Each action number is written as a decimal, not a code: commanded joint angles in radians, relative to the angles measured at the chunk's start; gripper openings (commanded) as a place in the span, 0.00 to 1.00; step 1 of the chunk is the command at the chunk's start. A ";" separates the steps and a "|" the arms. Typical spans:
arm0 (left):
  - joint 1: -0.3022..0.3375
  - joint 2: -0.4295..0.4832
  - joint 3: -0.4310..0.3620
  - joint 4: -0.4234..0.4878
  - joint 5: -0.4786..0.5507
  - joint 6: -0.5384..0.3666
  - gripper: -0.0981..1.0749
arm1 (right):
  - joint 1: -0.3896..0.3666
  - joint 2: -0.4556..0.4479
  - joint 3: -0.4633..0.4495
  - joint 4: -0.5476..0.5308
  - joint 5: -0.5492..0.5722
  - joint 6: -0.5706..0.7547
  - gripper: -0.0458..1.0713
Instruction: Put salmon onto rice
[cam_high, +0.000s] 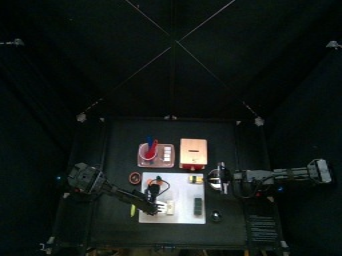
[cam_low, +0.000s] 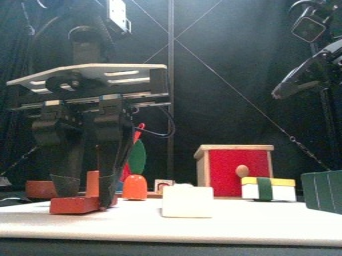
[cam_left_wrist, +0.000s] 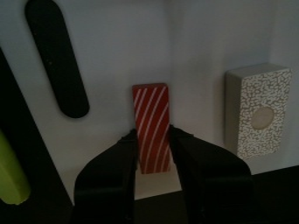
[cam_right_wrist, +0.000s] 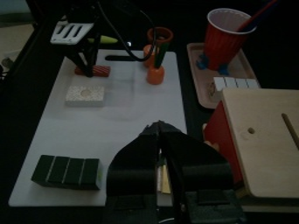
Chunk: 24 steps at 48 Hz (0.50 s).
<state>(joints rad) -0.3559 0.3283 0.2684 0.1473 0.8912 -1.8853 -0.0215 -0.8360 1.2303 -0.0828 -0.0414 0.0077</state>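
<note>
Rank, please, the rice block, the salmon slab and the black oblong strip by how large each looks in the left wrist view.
1. Black oblong strip, the longest.
2. Rice block and salmon slab look alike in length; the rice appears bulkier, though too close to rank firmly.

The black curtains (cam_high: 54, 90) swallowed most light, leaving only the white mat (cam_right_wrist: 70, 131) bright, while the left gripper (cam_left_wrist: 158, 144) loomed dark and slightly soft up close
</note>
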 joint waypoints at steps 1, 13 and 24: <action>0.006 -0.032 -0.043 0.003 -0.003 0.006 0.59 | 0.000 0.003 -0.011 0.002 0.000 0.000 0.07; 0.023 -0.034 -0.186 0.034 -0.003 0.104 0.59 | -0.003 0.005 -0.014 0.003 0.021 0.000 0.07; 0.072 0.025 -0.245 -0.035 0.002 0.184 0.59 | -0.015 0.005 -0.017 0.000 0.025 0.000 0.07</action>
<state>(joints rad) -0.3007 0.3451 0.0629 0.1365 0.8912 -1.7104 -0.0291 -0.8360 1.2303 -0.0813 -0.0153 0.0077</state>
